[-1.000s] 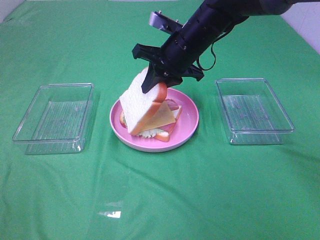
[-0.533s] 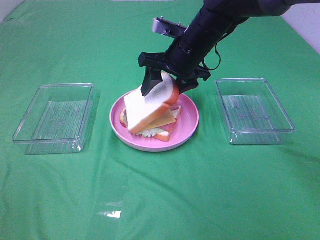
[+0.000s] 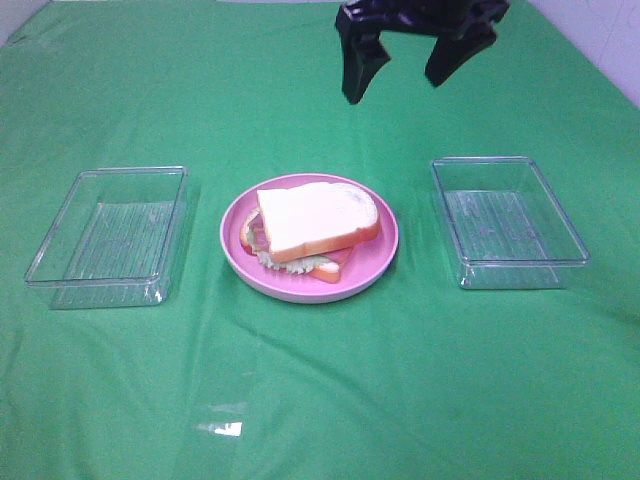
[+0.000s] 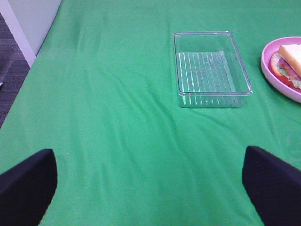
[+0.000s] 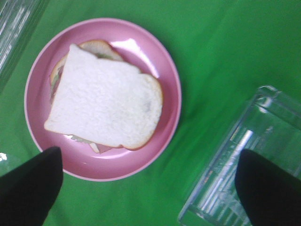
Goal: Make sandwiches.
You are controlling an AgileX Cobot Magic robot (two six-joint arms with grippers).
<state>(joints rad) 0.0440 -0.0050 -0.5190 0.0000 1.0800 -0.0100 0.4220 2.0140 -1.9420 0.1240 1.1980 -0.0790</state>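
A sandwich (image 3: 312, 225) lies on the round pink plate (image 3: 378, 248) in the middle of the table. Its top white bread slice lies flat over green lettuce, pink bacon and a bottom slice. In the right wrist view the sandwich (image 5: 106, 101) lies below the camera on the plate (image 5: 167, 94). My right gripper (image 3: 405, 70) hangs open and empty, high above the table behind the plate. My left gripper (image 4: 150, 181) is open and empty over bare cloth at the table's left; the sandwich (image 4: 290, 63) shows at that view's edge.
A clear rectangular tray (image 3: 110, 232) stands left of the plate and another (image 3: 505, 220) right of it, both empty. The left tray also shows in the left wrist view (image 4: 210, 69). Green cloth (image 3: 320, 400) covers the table.
My right gripper has let go of the top bread slice, which now lies flat on the stack. The gripper has risen up and back, away from the plate.
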